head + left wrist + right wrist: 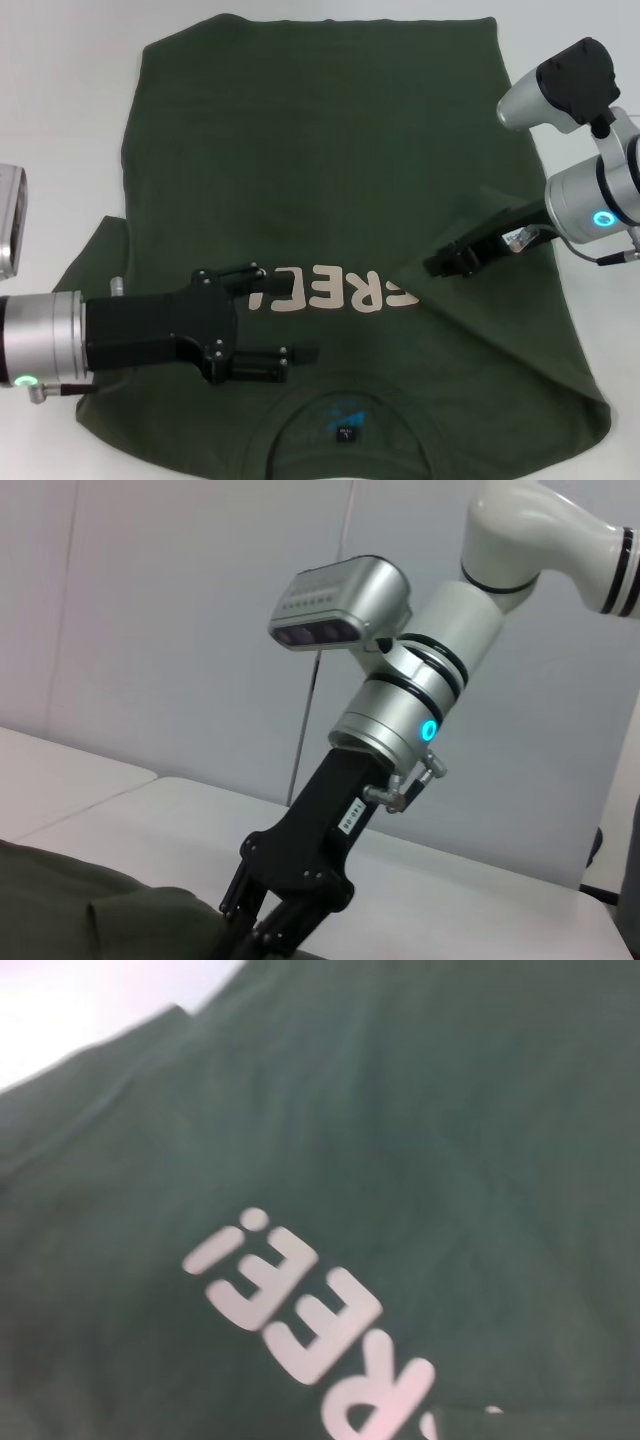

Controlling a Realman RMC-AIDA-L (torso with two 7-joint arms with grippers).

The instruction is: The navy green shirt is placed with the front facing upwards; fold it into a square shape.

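Olive-green cotton: the navy green shirt (330, 170) lies on the white table (60, 90), right side folded inward.
We see the left gripper (285, 312) spread open over the cream lettering (collar side); the right gripper (440, 264) is letting go of the folded edge.

White table (60, 90), pale wall (150, 610) (vertical seams)

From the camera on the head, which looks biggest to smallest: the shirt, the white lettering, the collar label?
1. Shirt, by far.
2. Lettering.
3. Collar label, tiny.
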